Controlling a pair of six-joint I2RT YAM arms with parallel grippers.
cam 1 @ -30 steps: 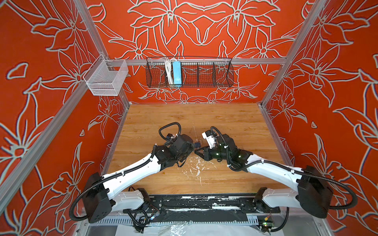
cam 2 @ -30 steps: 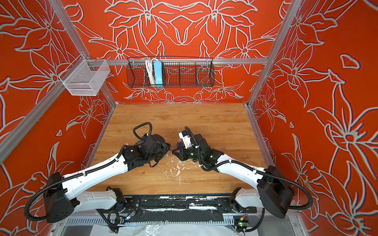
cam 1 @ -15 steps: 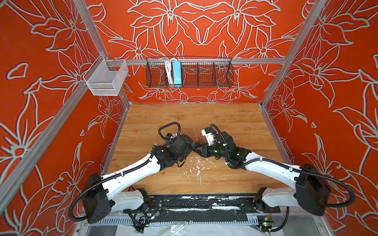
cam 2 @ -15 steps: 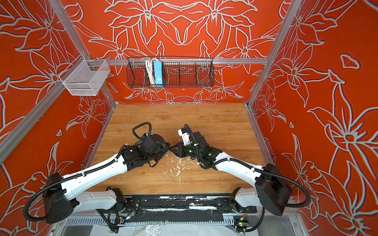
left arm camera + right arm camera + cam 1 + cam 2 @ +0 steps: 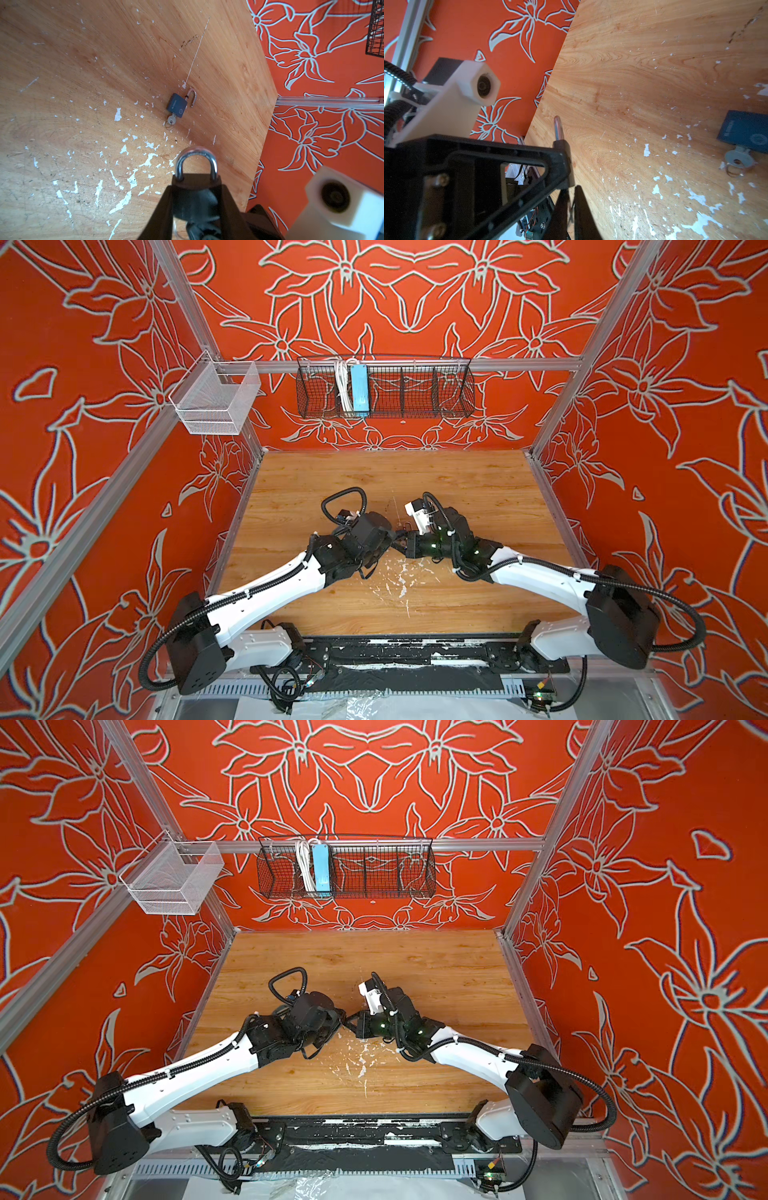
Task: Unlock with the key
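A dark padlock [image 5: 195, 182] with a closed silver shackle [image 5: 196, 158] is held above the wooden table [image 5: 83, 83], and my left gripper [image 5: 195, 187] is shut on its body. In the right wrist view the shackle [image 5: 558, 128] shows edge-on past a left finger [image 5: 562, 158]. My right gripper [image 5: 571, 193] is shut under the padlock's base, with a thin sliver, apparently the key, between its jaws. The key itself is mostly hidden. In both top views the two grippers [image 5: 395, 538] [image 5: 345, 1021] meet tip to tip over the table's middle.
A blue padlock [image 5: 176, 105] lies on the table beyond the grippers, its shackle open and a key [image 5: 171, 120] in it; the right wrist view shows this blue padlock [image 5: 745, 133] too. A black wire basket [image 5: 384, 387] and a white mesh bin [image 5: 216, 400] hang on the walls.
My right gripper has moved left up to the left gripper and closed its jaws under the padlock. The left arm has held still with the padlock.
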